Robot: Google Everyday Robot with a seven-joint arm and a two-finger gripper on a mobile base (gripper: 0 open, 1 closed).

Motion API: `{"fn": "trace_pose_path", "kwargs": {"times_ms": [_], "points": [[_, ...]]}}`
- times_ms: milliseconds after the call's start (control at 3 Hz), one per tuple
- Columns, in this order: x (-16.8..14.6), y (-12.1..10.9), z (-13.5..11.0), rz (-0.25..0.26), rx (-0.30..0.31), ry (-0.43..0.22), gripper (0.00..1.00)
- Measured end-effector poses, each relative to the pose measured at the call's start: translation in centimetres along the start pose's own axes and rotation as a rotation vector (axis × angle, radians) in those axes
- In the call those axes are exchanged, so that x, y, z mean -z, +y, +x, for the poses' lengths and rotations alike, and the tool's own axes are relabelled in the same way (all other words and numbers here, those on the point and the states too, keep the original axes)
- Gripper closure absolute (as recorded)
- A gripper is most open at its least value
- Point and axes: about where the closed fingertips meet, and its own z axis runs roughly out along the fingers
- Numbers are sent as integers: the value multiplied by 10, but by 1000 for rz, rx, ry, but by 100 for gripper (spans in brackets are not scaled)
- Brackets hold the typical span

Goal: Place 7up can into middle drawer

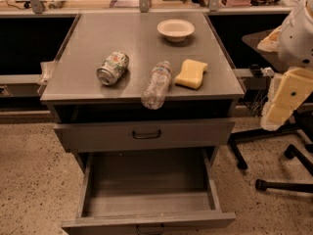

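Observation:
The 7up can (pixel 113 68) lies on its side on the left part of the grey cabinet top (pixel 137 33), silver end facing the front left. The middle drawer (pixel 146 219) is pulled far out below, and its inside is bare. Its dark handle shows at the bottom edge. My gripper (pixel 278 112) hangs at the right edge of the view, beside the cabinet's right side and well away from the can. It holds nothing that I can see.
A clear plastic water bottle (pixel 157 84) lies next to the can, overhanging the front edge. A yellow sponge (pixel 191 73) and a white bowl (pixel 175 30) sit to the right and back. The upper drawer front (pixel 146 133) stands slightly out. Chair legs (pixel 283 180) are on the floor at right.

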Motion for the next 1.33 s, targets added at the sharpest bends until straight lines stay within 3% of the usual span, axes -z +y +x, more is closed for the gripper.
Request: {"fn": "trace_pose_path", "kwargs": {"times_ms": [333,667,1000,1333], "points": [[0,0,0,0,0,0,0],[-14,-6,-7,-44,33,-16,0],[-34,1,-54,-49,232,-28,0],[-46,36,-102,-40,470,-108,0]]}}
